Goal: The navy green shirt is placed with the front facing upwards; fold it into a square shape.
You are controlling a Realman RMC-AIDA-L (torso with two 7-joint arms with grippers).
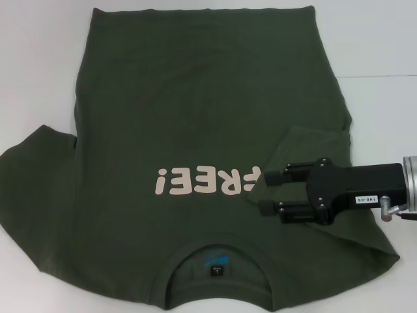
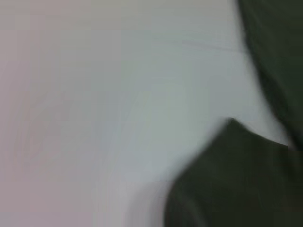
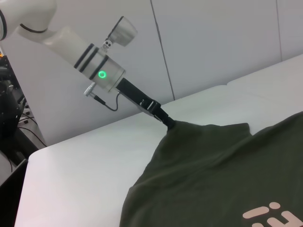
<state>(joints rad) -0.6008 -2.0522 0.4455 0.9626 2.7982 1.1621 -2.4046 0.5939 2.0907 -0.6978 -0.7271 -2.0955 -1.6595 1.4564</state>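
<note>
The navy green shirt [image 1: 195, 117] lies front up on the white table, pink "FREE!" print showing, neck and label toward me. Its right sleeve [image 1: 300, 147] is folded inward over the chest and covers the edge of the print. My right gripper [image 1: 266, 192] hovers over that folded sleeve with its fingers apart and nothing between them. In the right wrist view my left gripper [image 3: 166, 121] pinches the tip of the left sleeve [image 3: 199, 142] and holds it raised in a peak. The left arm does not show in the head view. The left wrist view shows mostly white table, with blurred shirt cloth [image 2: 236, 179] at the right.
The white table [image 1: 384, 45] extends past the shirt on both sides, with a seam line at the right. A pale wall [image 3: 213, 42] stands behind the table's far edge.
</note>
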